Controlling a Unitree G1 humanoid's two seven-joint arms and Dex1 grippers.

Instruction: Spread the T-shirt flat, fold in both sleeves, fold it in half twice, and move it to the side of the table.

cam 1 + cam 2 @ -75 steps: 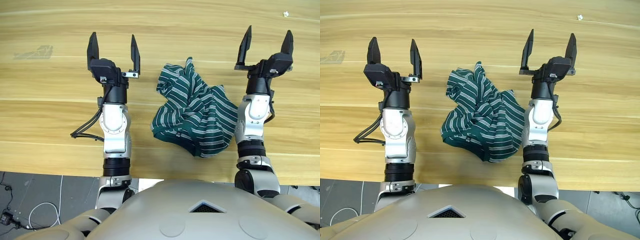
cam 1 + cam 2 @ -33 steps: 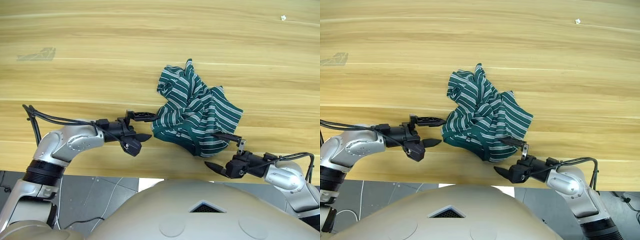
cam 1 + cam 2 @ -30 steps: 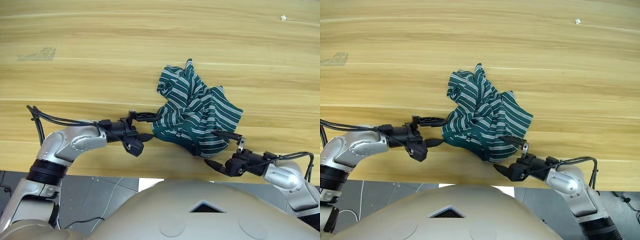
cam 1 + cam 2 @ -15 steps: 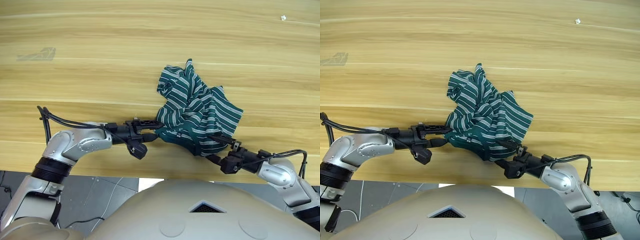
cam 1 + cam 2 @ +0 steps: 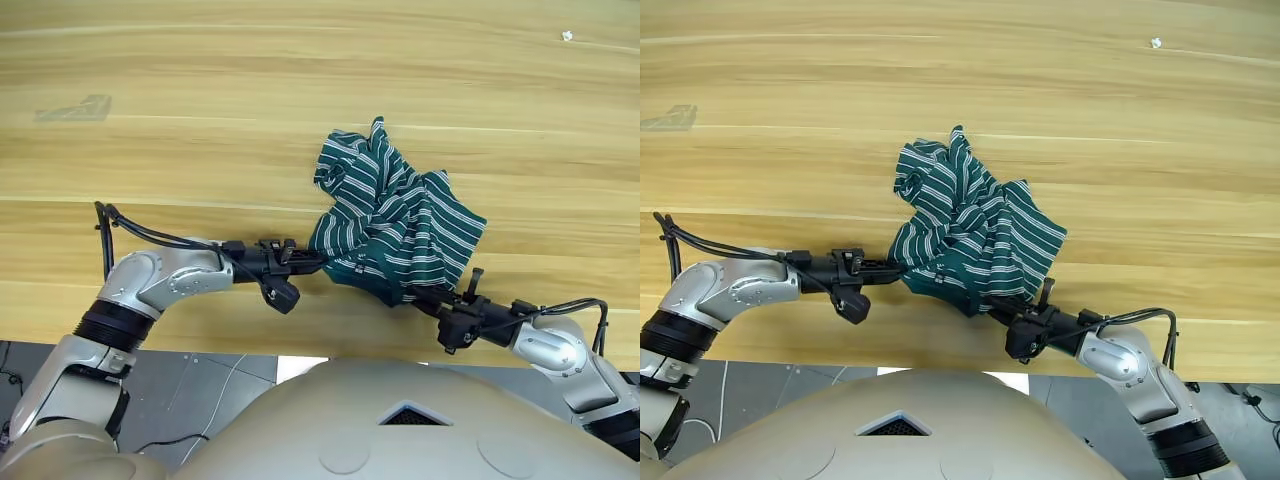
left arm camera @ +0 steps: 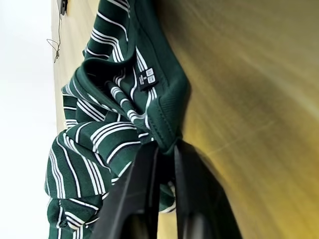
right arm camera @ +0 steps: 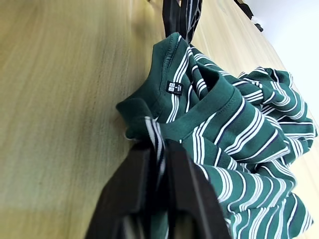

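Note:
A dark green T-shirt (image 5: 390, 225) with white stripes lies crumpled in a heap on the wooden table (image 5: 300, 90), near its front edge. My left gripper (image 5: 312, 260) is shut on the heap's left near edge; in the left wrist view its fingers (image 6: 149, 174) pinch a fold of the T-shirt (image 6: 124, 104) by the collar. My right gripper (image 5: 418, 294) is shut on the heap's right near edge, and the right wrist view has its fingers (image 7: 144, 169) clamped on striped fabric of the T-shirt (image 7: 234, 129). Both arms lie low along the table's front edge.
The wooden table stretches wide to the left, right and far side of the heap. A small white scrap (image 5: 567, 36) lies at the far right. Below the front edge (image 5: 150, 345) is grey floor with cables (image 5: 215, 385).
Both arms swung down from upright and open beside the shirt to the table's front edge. In the last second each gripper shut on fabric.

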